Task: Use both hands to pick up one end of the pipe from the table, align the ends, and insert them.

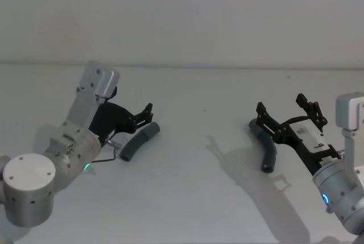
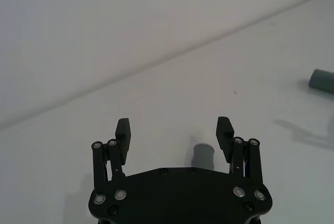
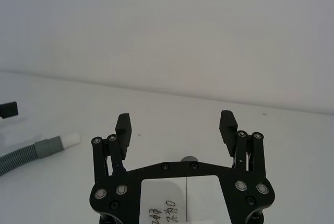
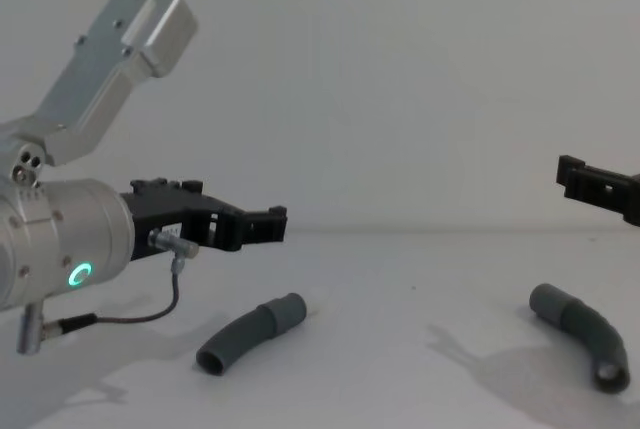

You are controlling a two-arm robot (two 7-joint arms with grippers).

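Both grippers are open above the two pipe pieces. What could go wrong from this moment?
1. The left pipe piece sits off-centre between the open fingers of the left gripper; one finger might touch first and push it away.
2. The right pipe piece is curved and lies loose below the right gripper; a tilted grasp could spoil the alignment.

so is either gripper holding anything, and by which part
Nothing is held. The left gripper hovers open over the left hose piece, the right gripper open over the right hose piece.
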